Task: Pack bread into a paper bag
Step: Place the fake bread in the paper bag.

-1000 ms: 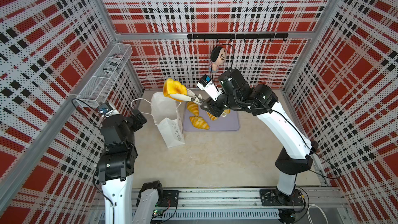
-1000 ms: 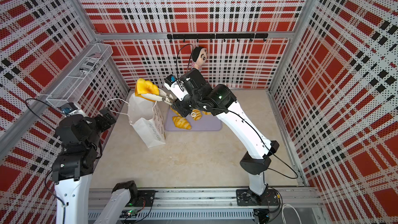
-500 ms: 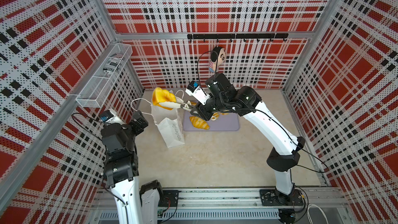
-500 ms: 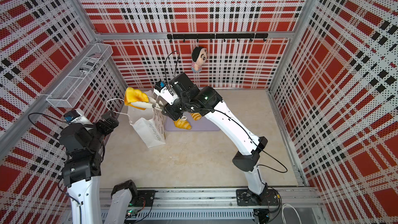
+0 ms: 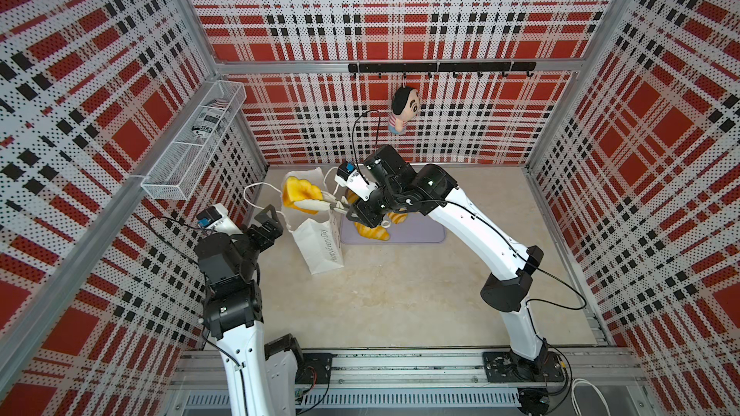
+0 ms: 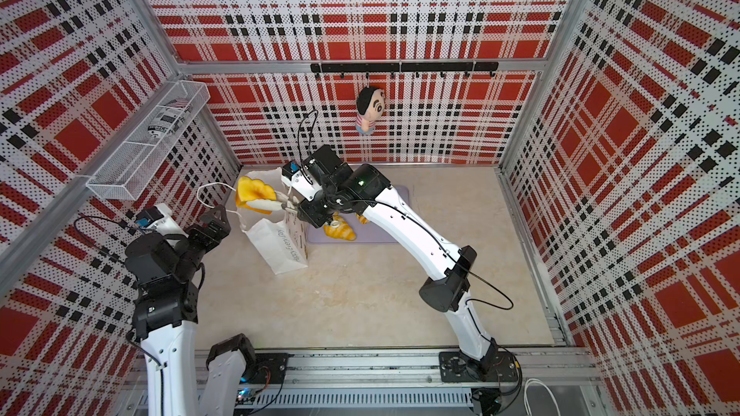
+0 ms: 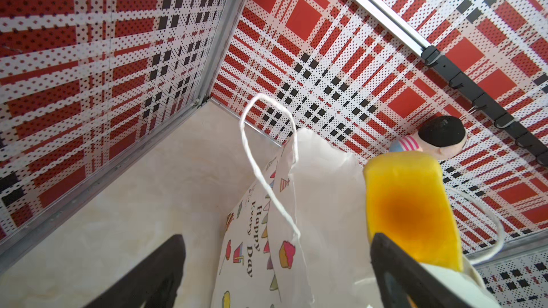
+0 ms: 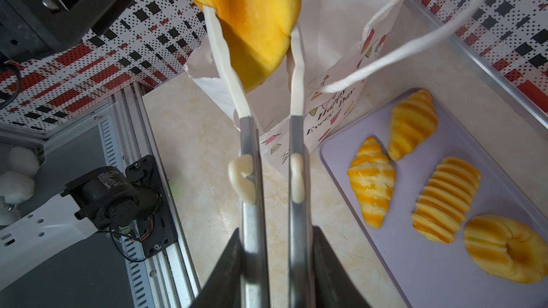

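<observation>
The right end effector [image 5: 352,213] is clenched on a pair of tongs [image 8: 250,143], and the tongs' white tips pinch the toast block [image 5: 298,194] from both sides. From the end effector the tongs' long axis runs almost level toward the worktop's [image 5: 400,294] left edge, so the toast block sits at their far end, held in the air. It is over the open mouth of the paper bag [image 5: 320,246], which stands near the back-left corner. The block appears to be above the rim rather than inside. The coming move therefore likely turns on going down: the mouth lies below the block, not further to the side.

The left end effector [image 5: 269,222] is spread wide and holds nothing. It is near the bag, just beside its left wall and close to a cord handle [image 7: 267,173], without visibly touching either.

The rest of the bread lies on the lavender tray [image 8: 444,271] along the back edge, on the bag's right: two croissants [image 8: 372,182], the long roll [image 8: 446,200] and the ring bun [image 8: 504,250].
</observation>
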Tool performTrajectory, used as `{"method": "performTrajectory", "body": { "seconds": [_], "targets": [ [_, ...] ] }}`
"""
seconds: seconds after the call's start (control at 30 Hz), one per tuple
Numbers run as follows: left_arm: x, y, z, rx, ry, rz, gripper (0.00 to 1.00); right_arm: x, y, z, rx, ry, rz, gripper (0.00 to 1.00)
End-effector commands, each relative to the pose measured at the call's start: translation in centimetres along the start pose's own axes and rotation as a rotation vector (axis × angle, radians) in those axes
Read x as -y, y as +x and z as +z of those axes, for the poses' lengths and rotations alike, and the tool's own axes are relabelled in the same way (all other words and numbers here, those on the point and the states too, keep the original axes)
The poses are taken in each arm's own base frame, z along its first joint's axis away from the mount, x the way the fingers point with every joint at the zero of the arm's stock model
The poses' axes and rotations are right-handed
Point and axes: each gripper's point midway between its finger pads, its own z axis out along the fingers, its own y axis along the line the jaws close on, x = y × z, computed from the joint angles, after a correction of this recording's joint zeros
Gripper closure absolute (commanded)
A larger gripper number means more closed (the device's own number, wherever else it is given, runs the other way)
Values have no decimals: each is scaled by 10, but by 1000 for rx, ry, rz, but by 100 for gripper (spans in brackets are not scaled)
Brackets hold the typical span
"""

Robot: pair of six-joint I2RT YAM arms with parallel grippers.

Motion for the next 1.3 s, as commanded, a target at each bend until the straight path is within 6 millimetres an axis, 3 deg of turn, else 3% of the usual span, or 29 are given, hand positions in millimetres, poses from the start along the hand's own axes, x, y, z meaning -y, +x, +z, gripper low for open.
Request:
{"method": "performTrajectory", "body": {
  "seconds": [0.0,0.2,0.4,0.6,0.93,1.27],
  "targets": [
    [16,-17,-2,69,89,-3,2,-4,-23,-13,91,4,-18,74],
    [20,-21,5,102,169,-67,2,0,-16,-5,61,19,-20,74],
    [10,-13,15,95,182,-142,2,0,-15,-5,55,23,-23,73],
    [9,-12,17,103,199,-178,2,2,-13,-2,47,27,-25,72],
    [18,-18,17,162,372,-327,2,8,-2,10,-1,52,-24,70],
    [20,-18,21,162,455,-405,2,9,-3,9,3,55,-27,68]
  ]
}}
